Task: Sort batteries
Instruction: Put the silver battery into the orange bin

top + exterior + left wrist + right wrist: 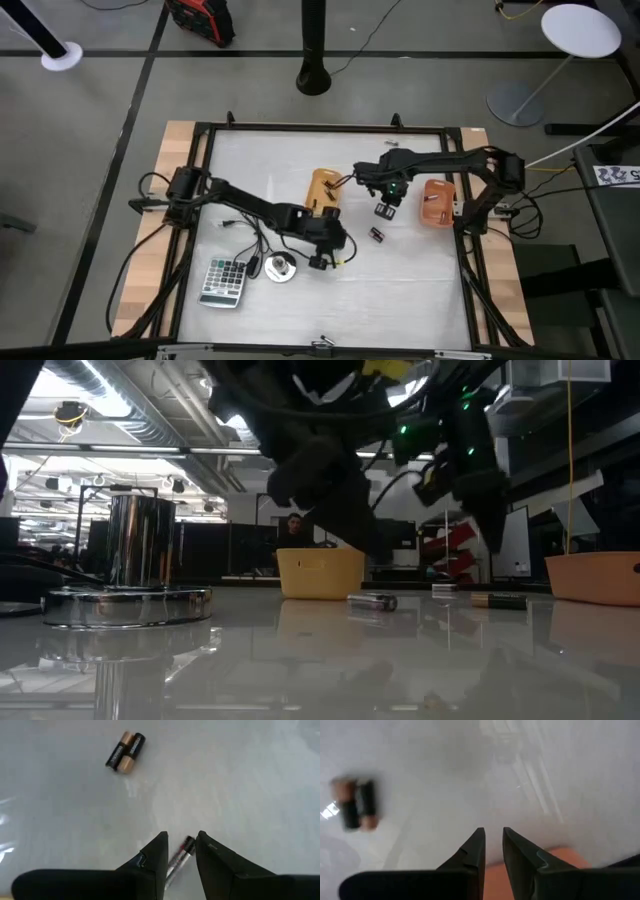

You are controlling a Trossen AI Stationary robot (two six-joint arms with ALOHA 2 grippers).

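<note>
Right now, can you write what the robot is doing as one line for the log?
left gripper: around slim battery on table | right gripper: open, empty, beside orange bin | battery pair: loose on table | yellow bin: mid-table

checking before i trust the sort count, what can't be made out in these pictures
- Exact number of batteries in the yellow bin and orange bin: high view too small, low view sees only their walls.
- Whether the left gripper pinches the slim battery between its fingers or only straddles it: left wrist view, fingers cover most of it.
- Battery pair: blurred in right wrist view.
- Right gripper: nothing visible between its fingers.
</note>
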